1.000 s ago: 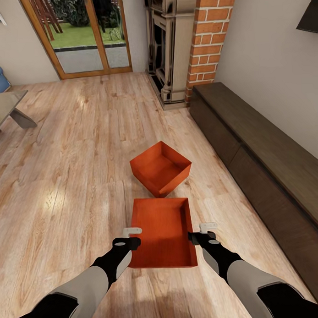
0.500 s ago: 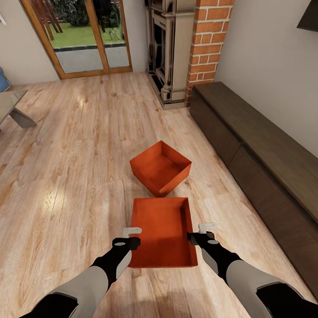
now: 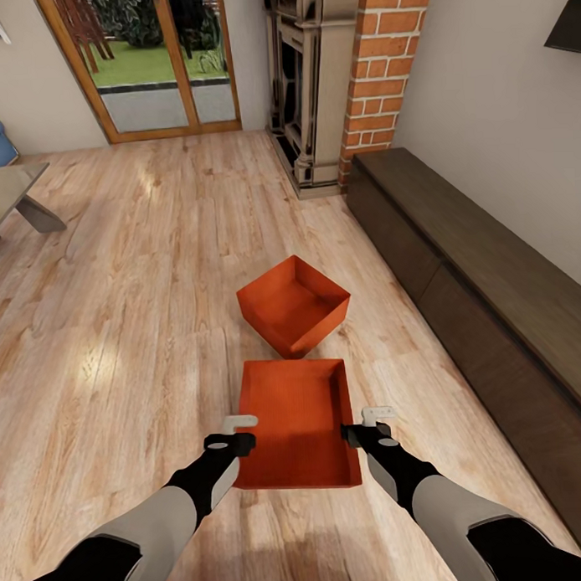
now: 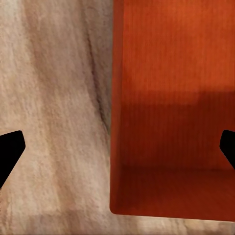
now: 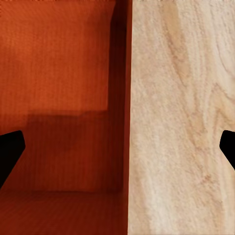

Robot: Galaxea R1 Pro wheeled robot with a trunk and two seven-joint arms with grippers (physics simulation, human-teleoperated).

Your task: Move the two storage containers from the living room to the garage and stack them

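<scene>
Both orange-red open-topped rectangular storage bins sit on the light wood plank floor [image 3: 116,330] of the living room, nothing in the garage yet. Near bin [image 3: 299,424] lies square to the robot; far bin [image 3: 293,305] sits just beyond it, rotated corner-on, close to touching or touching it, can't tell. Long dark-wood cabinet [image 3: 484,309] runs along the wall beside both. Left tool [image 3: 237,433] straddles the near bin's left wall, right tool [image 3: 369,425] straddles its right wall; both wrist views show fingers spread wide with a thin wall between them, so both tools are apart and clamping nothing. My read: a two-arm rim pinch is being set up. Risks: walls are thin and plain, so a shallow bite could slip on lift; uneven closing could shove the near bin into the far bin; unequal lift heights could tilt or twist it out of the pinch.
</scene>
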